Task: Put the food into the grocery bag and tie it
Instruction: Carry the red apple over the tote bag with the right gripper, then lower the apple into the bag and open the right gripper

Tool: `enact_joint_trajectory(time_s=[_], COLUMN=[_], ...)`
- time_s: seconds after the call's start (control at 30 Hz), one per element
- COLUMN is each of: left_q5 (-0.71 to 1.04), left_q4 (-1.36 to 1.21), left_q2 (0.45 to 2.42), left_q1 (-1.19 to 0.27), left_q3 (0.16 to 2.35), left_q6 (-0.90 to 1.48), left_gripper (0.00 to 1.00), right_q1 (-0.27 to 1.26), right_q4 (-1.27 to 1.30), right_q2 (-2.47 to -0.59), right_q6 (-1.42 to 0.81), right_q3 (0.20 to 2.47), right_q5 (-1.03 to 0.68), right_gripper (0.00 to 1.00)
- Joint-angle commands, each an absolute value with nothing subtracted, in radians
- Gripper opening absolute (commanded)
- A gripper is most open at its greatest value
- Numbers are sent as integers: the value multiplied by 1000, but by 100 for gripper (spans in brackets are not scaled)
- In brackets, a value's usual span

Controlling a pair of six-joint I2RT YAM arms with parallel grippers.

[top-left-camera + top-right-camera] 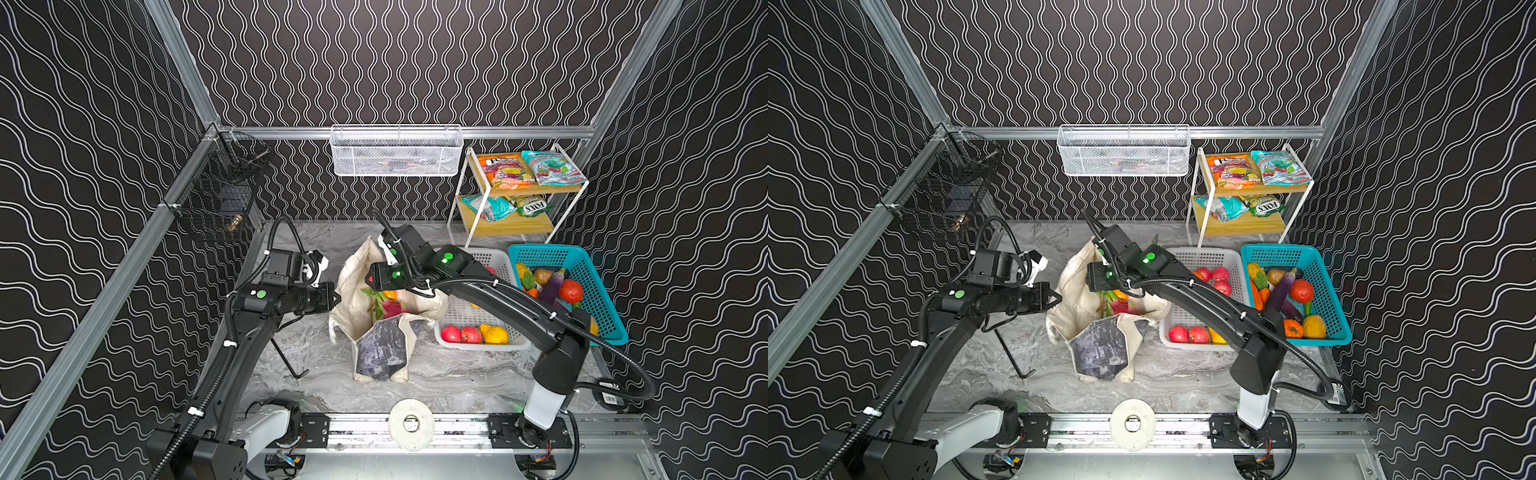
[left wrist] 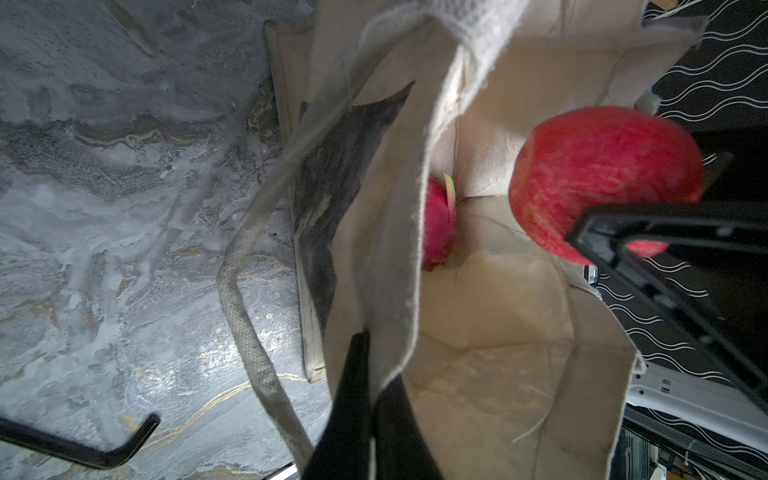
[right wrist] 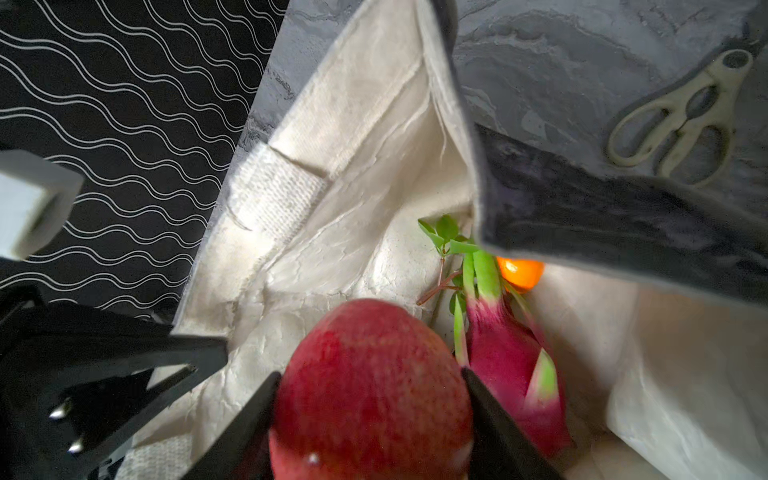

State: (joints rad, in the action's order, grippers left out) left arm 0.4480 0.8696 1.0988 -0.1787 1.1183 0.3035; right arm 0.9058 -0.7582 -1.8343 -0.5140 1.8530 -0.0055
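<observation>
The cream grocery bag stands open mid-table, its dark marbled panel facing front. My left gripper is shut on the bag's left rim, pinching the fabric. My right gripper hangs over the bag's mouth, shut on a red apple; in both top views its wrist hides the apple almost entirely. Inside the bag lie a pink dragon fruit and an orange. One long handle droops outside onto the table.
Right of the bag a white basket holds apples and a lemon. Beyond it a teal basket carries vegetables. Snack packets lie on a shelf rack at back right. A black hex key and scissors rest on the table.
</observation>
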Motion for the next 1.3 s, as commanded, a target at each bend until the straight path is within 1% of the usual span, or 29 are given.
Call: enact_joint_trajectory(time_s=[0.0, 0.17, 0.37, 0.8, 1.27], left_q5=[457, 451, 455, 459, 460], left_q4=[867, 873, 866, 864, 858], left_q2=[1090, 1083, 1083, 1092, 1101], left_q1=[-181, -180, -181, -180, -181], left_q3=[1111, 1109, 1107, 1114, 1122], left_q6=[289, 284, 285, 279, 276], left_gripper=[0, 0, 0, 0, 0], right_q1=[910, 920, 941, 966, 970], right_q4=[-785, -787, -772, -738, -759], right_q2=[-1871, -1919, -1934, -1970, -2019], right_q6=[-482, -480, -476, -461, -418], right_q3=[1889, 1894, 1859, 1801, 1770], right_q5=[-5, -14, -3, -41, -8], right_gripper=[58, 58, 58, 58, 58])
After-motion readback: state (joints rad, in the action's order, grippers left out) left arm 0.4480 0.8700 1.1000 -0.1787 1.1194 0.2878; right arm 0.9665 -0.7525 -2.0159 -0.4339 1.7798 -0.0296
